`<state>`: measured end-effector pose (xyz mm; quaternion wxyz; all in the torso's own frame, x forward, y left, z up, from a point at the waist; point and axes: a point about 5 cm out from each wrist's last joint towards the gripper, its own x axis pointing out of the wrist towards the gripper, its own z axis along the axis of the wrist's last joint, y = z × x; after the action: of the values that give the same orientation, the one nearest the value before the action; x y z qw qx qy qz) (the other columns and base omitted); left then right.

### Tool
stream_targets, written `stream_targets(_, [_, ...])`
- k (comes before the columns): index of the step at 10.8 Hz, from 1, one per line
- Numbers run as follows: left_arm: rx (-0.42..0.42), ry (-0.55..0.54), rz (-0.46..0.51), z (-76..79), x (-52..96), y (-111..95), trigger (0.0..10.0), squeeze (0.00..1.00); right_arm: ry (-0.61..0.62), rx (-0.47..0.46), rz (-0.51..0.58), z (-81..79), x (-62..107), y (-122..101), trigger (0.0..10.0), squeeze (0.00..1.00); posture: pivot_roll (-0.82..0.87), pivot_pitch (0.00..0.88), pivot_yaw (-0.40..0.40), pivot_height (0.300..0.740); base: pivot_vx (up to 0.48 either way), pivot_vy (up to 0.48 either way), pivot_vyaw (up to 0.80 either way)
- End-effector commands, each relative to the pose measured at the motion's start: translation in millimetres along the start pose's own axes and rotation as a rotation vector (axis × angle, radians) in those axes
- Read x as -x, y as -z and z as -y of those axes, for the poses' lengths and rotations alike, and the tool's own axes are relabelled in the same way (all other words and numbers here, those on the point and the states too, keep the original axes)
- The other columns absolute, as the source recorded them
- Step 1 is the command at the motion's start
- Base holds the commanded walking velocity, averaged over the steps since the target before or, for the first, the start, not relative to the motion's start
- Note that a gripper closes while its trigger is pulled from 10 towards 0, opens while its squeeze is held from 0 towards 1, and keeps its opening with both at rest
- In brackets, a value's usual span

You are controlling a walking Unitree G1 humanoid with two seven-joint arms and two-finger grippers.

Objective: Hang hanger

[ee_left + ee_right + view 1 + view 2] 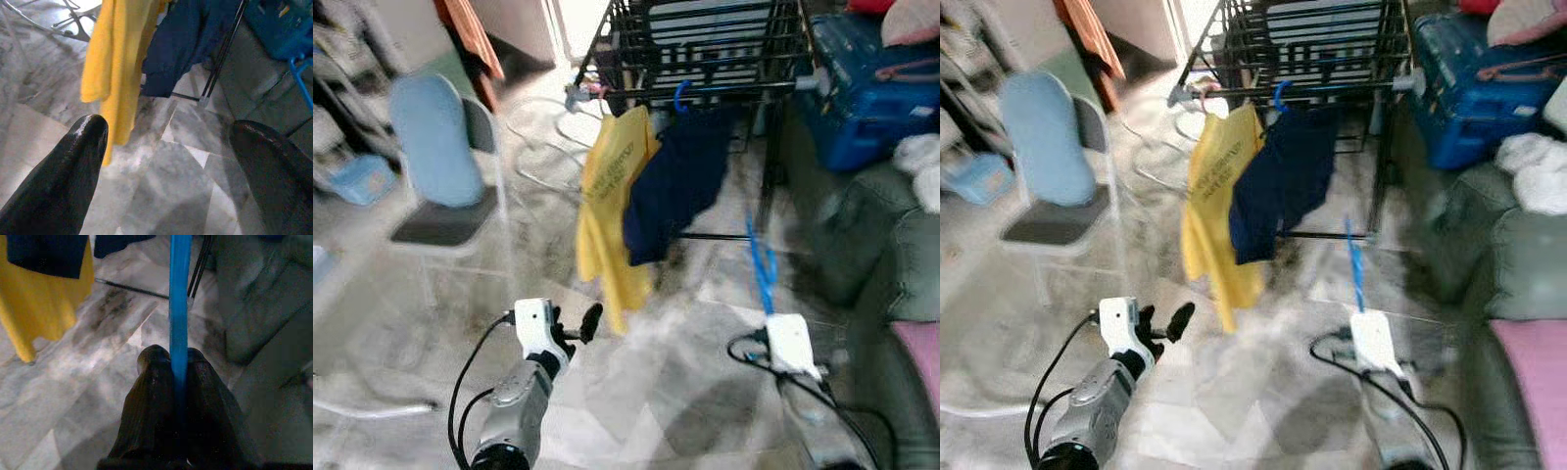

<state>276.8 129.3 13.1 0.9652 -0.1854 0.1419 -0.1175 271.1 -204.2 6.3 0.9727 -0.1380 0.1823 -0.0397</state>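
Right gripper [178,369] clamps blue hanger [179,298]; left gripper [166,147] spread; yellow shirt's [607,186] print unreadable.

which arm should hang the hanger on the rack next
Right, probably. The right gripper is shut on the blue hanger, below the drying rack. The left gripper is open and holds nothing.

Head eyes look down, wrist views share yellow shirt [110,73]
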Motion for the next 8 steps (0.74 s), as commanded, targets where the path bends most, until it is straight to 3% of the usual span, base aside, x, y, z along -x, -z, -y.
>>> stream_targets(1, [-0.001, -0.058, 0.037, -12.3, 7.4, -4.2, 10.0, 0.0, -0.065, 0.016, 0.012, -15.0, -3.6, -7.7, 10.0, 0.0, -0.13, 0.0, 0.096, 0.74, 0.0, 0.0, 0.0])
stream_targets(3, [-0.001, -0.123, 0.052, -25.8, 22.5, 0.3, 10.0, 0.0, -0.108, 0.02, 0.023, -25.1, -6.0, -13.2, 10.0, 0.0, -0.07, 0.0, 0.049, 0.74, 0.0, 0.0, 0.0])
stream_targets(5, [0.002, -0.156, 0.072, -30.7, 30.9, -1.1, 10.0, 0.0, -0.117, 0.027, 0.008, -29.2, -7.3, -11.6, 10.0, 0.0, -0.06, 0.0, 0.065, 0.74, 0.0, 0.0, 0.0])
stream_targets(7, [-0.005, -0.092, 0.057, -19.8, 28.0, 0.8, 10.0, 0.0, -0.049, -0.035, 0.002, -20.8, -9.6, -13.5, 10.0, 0.0, -0.07, 0.0, 0.077, 0.74, 0.0, 0.0, 0.0])
stream_targets(8, [0.014, -0.085, 0.062, -16.7, 26.8, 0.5, 10.0, 0.0, -0.062, -0.018, -0.012, -24.1, -8.3, -9.3, 10.0, 0.0, -0.08, 0.0, 0.09, 0.74, 0.0, 0.0, -0.53])
